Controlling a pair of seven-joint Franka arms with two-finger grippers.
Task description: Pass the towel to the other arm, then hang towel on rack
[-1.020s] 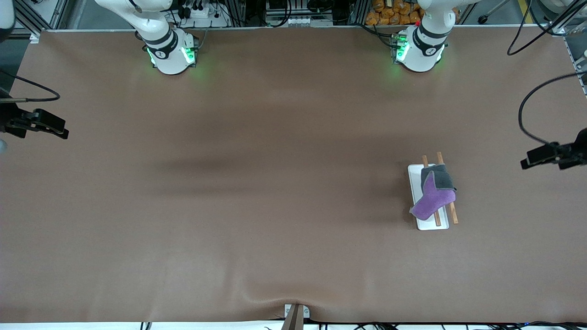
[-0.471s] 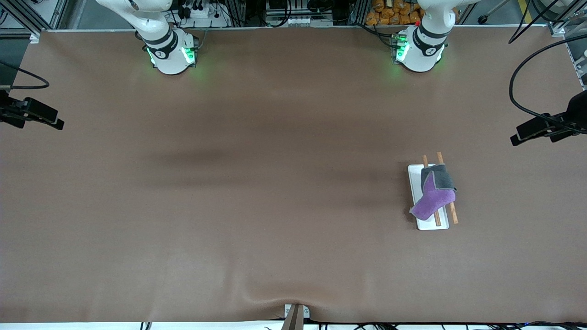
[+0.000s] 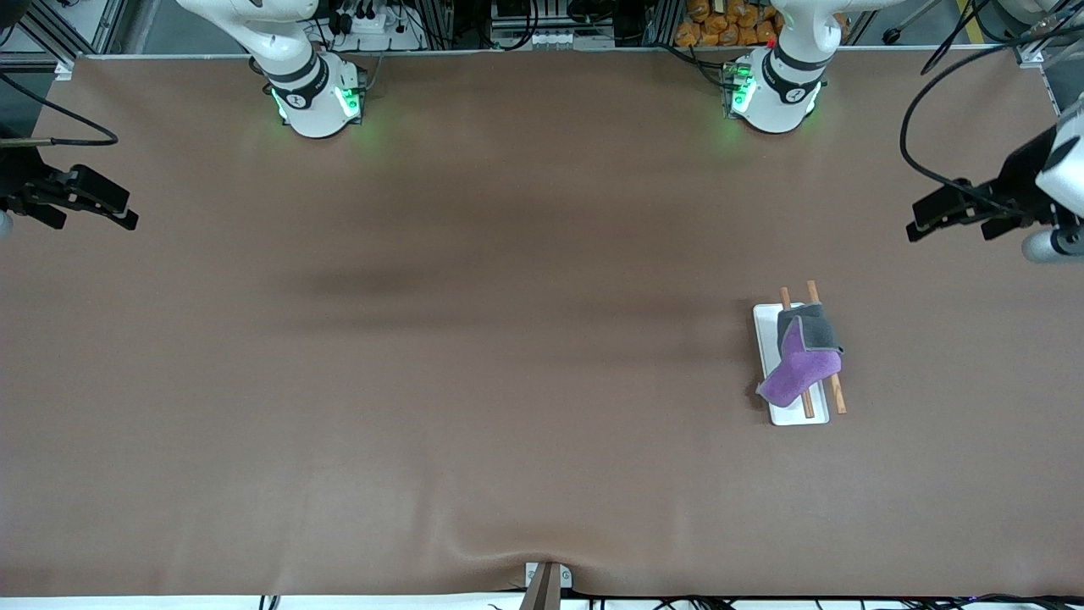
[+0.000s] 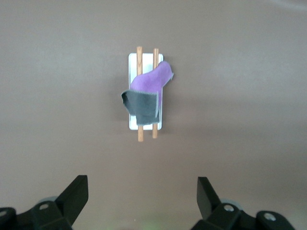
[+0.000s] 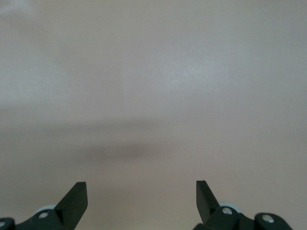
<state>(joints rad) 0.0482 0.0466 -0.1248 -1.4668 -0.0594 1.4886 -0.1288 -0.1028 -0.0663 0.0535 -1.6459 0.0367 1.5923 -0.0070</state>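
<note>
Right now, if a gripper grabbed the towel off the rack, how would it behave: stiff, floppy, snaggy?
Likely floppy: the towel sags over both rods of the rack, one corner drooping past the base. Probably light, since the thin rods show no bend. It might drag the rack along, as it drapes across both rods. Both the left gripper and right gripper are open, away from it.

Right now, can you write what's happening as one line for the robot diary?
towel: draped over rack | left gripper: open, empty, over table's left-arm end | right gripper: open, empty, over right-arm end

front: high, facing bases | wrists: downward — rack [image 3: 791,413] shared front/left
</note>
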